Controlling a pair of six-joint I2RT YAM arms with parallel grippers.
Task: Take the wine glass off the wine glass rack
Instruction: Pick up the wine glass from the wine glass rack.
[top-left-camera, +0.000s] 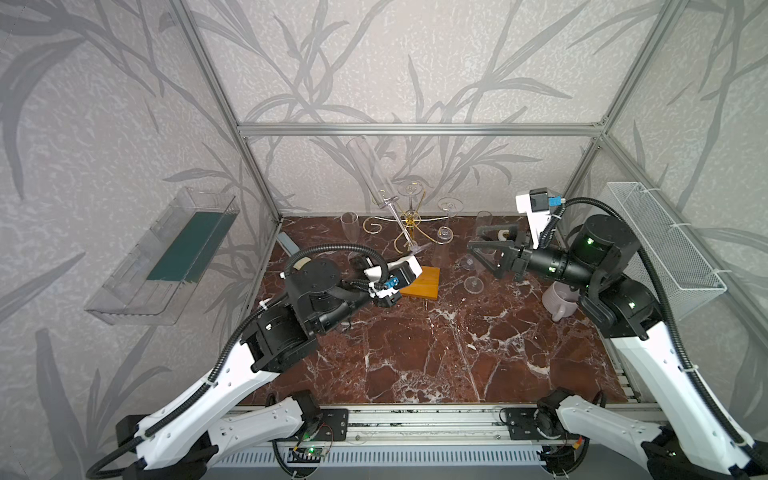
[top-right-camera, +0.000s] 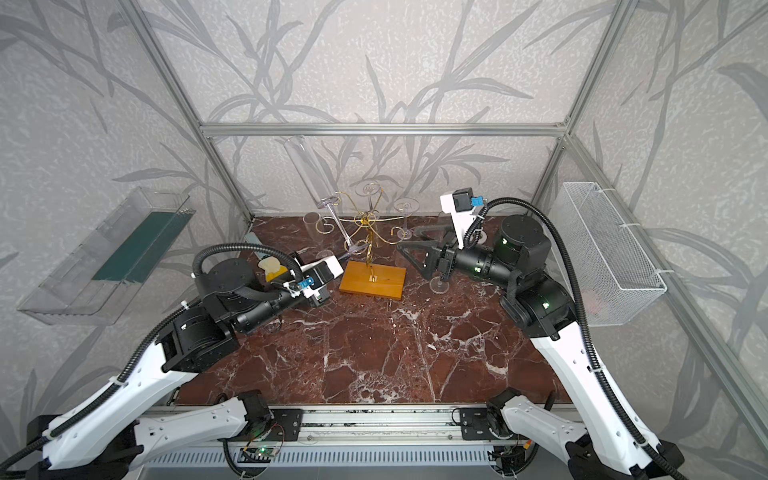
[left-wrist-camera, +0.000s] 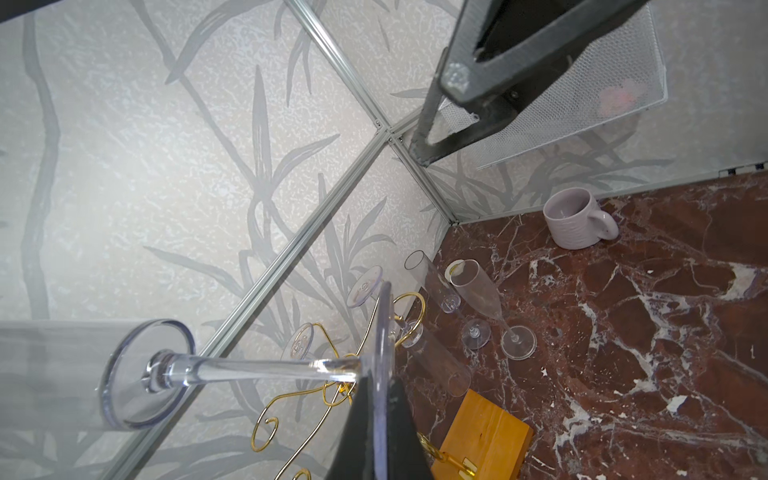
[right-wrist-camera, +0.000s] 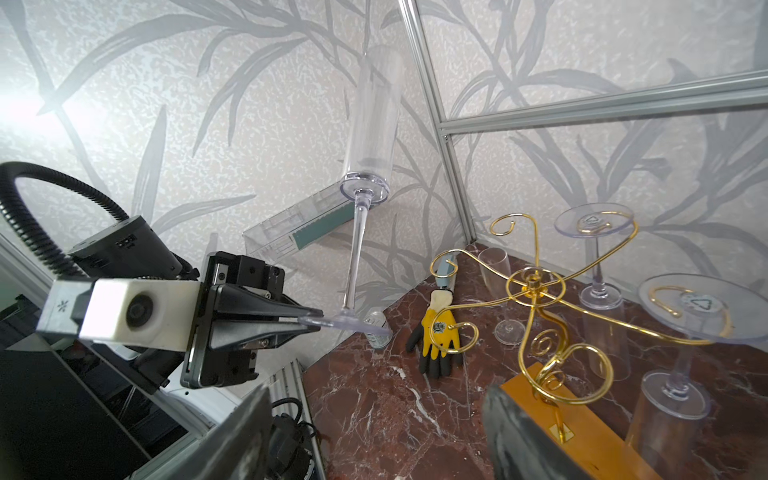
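Note:
The wine glass (right-wrist-camera: 371, 124), a clear flute, stands bowl-up and tilted. My left gripper (right-wrist-camera: 318, 322) is shut on the rim of its foot, which shows edge-on between the jaws in the left wrist view. In both top views its stem (top-left-camera: 401, 226) (top-right-camera: 340, 226) leans across the front of the wine glass rack (top-left-camera: 409, 220) (top-right-camera: 368, 226). In the right wrist view the glass is apart from the gold arms (right-wrist-camera: 534, 286). Two other glasses (right-wrist-camera: 594, 257) hang upside down on the arms. The orange wooden base (top-right-camera: 374, 278) lies on the marble. My right gripper (top-left-camera: 473, 239) (right-wrist-camera: 382, 449) is open and empty, right of the rack.
Three more flutes (left-wrist-camera: 482, 291) stand on the marble beside the rack. A pale mug (top-left-camera: 559, 299) sits under the right arm. A yellow and black glove (right-wrist-camera: 440, 332) and a small can (right-wrist-camera: 376, 328) lie at the left. A wire basket (top-left-camera: 660, 245) and a clear tray (top-left-camera: 166, 253) hang on the side walls.

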